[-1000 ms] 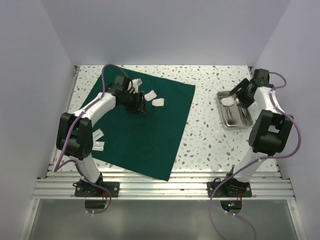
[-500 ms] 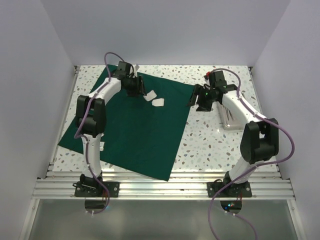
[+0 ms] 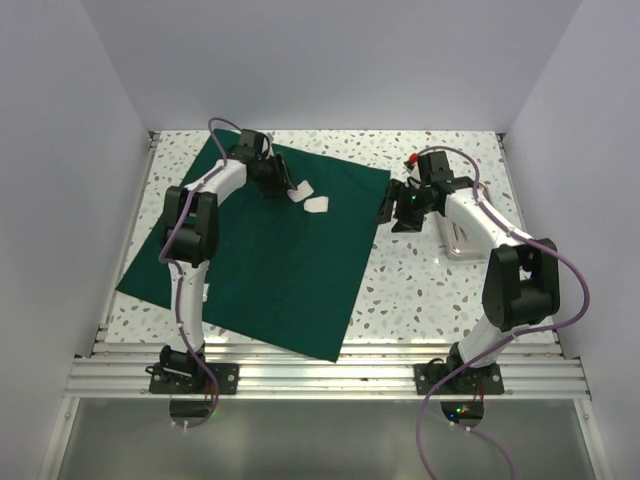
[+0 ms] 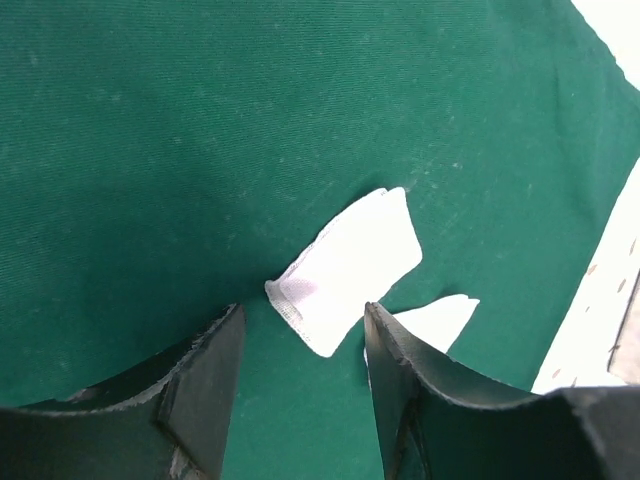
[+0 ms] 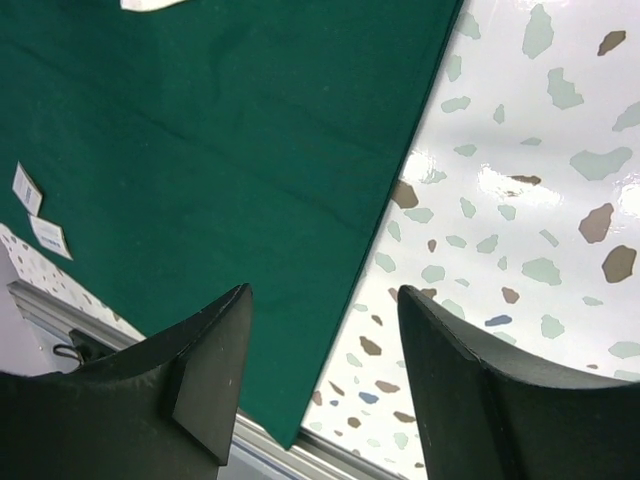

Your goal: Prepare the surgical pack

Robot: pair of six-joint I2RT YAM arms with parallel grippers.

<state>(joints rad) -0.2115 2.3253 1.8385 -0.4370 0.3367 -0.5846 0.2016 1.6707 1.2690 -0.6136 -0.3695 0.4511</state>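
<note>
The dark green cloth [image 3: 270, 250] lies flat on the left of the table. Two white gauze pads [image 3: 300, 192] [image 3: 317, 205] lie on its far part. My left gripper [image 3: 280, 187] is open and empty just left of them; in the left wrist view the nearer gauze pad [image 4: 350, 265] lies just ahead of the open gripper [image 4: 300, 340], with the second pad [image 4: 435, 320] beside the right finger. My right gripper [image 3: 396, 210] is open and empty over the cloth's right edge [image 5: 400, 190]. The steel tray [image 3: 458, 243] is mostly hidden behind the right arm. Parts of instruments show in it.
The table is white speckled terrazzo [image 3: 420, 280]. Two small white tags [image 5: 25, 188] [image 5: 50, 235] lie near the cloth's left edge. A metal rail [image 3: 320, 375] runs along the near edge. Walls close in the left, far and right sides.
My right arm has swung left from the tray to the cloth's right edge. My left arm has moved to the cloth's far part beside the gauze pads.
</note>
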